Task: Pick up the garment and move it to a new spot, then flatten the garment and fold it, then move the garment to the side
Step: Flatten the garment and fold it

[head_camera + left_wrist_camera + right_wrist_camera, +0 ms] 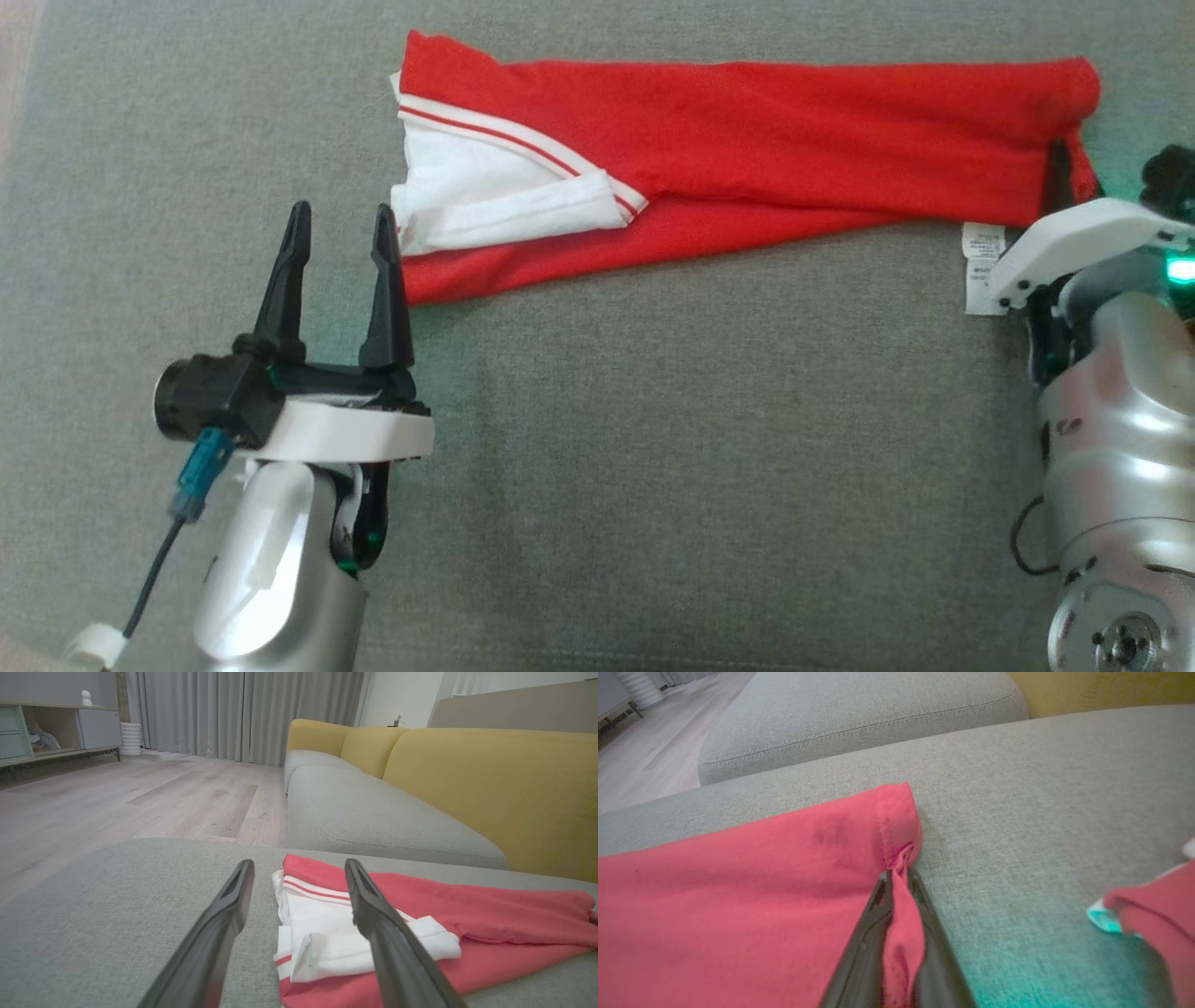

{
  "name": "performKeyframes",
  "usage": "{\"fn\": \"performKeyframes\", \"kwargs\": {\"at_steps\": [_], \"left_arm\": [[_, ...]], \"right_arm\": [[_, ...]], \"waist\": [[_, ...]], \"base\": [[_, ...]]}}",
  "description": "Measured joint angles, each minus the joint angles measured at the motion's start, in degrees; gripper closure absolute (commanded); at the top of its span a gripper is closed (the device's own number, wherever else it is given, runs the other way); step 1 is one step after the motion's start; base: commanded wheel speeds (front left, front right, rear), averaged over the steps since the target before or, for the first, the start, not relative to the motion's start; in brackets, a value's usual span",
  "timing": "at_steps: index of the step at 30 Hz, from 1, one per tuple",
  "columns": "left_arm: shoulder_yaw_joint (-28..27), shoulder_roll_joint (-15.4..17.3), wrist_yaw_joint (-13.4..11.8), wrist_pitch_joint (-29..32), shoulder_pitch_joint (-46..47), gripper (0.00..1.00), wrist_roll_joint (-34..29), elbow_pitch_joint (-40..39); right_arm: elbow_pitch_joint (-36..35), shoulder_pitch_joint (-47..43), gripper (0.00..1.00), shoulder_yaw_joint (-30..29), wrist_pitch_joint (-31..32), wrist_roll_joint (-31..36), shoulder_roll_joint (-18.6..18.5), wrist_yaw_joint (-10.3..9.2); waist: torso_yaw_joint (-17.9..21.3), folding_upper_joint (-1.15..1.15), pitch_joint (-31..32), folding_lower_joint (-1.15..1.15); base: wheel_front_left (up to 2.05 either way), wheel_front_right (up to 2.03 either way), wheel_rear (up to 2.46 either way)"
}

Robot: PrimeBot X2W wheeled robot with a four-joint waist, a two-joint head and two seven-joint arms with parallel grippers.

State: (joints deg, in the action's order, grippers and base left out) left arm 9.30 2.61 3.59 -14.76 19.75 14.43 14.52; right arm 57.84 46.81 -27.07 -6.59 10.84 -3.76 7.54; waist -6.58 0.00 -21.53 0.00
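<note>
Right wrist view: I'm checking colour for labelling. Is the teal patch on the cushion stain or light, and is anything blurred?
Right wrist view: teal is a cast glow on the cushion; the near jaws look soft. Head view: a green light shines on the right arm, the likely source. Left wrist view: no tint.

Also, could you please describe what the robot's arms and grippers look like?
Both have long, tapered black fingers on white brackets above glossy silver forearms. The left gripper carries a black camera barrel, blue plug and dark cable; the right gripper shows a green light.
</note>
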Motion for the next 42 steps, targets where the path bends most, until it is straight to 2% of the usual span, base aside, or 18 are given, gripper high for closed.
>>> {"fn": "performKeyframes", "kwargs": {"at_steps": [7,15,19,24,29,37,42], "left_arm": [[-0.7,-0.1,0.5,0.0,-0.1,0.00,-0.4,0.0],[-2.2,-0.2,0.5,0.0,-0.5,0.00,-0.9,-0.2],[-2.2,-0.2,0.5,0.0,-1.4,0.00,-0.9,-0.3],[-2.1,-0.2,0.5,0.0,-3.6,0.00,-0.8,-0.2],[-1.9,-0.2,0.5,0.0,-3.8,0.00,-0.2,-0.6],[-0.6,-0.2,-0.1,0.0,-3.8,0.00,0.7,-1.2],[0.7,-0.2,-0.1,0.0,-3.8,0.00,0.9,-1.8]], "right_arm": [[-0.9,-0.6,1.00,-3.0,-3.6,2.5,0.0,0.00],[-5.9,-1.0,1.00,-6.0,-3.4,2.8,-6.6,0.00],[-6.7,-1.7,1.00,-3.6,-3.3,1.0,-5.2,0.00],[-8.2,-1.7,1.00,3.4,-2.9,-2.8,-1.9,-0.01],[-10.5,-1.7,1.00,13.9,-1.6,-7.7,-0.3,0.00],[-14.9,-3.1,1.00,34.0,0.6,-22.1,-0.2,0.00],[-15.2,-4.8,1.00,42.7,1.3,-27.5,-0.3,-0.01]], "waist": [[1.9,0.00,2.1,0.00],[4.2,0.00,5.2,0.00],[4.6,0.00,7.0,-0.01],[4.3,0.00,9.4,-0.01],[2.7,0.00,10.9,0.00],[-0.9,0.00,11.5,-0.01],[-3.2,0.00,10.7,-0.01]], "base": [[0.00,0.00,0.00],[0.00,0.00,0.00],[0.00,0.00,0.00],[0.00,0.00,0.00],[0.00,0.00,0.00],[0.00,0.00,0.00],[0.00,0.00,0.00]]}}
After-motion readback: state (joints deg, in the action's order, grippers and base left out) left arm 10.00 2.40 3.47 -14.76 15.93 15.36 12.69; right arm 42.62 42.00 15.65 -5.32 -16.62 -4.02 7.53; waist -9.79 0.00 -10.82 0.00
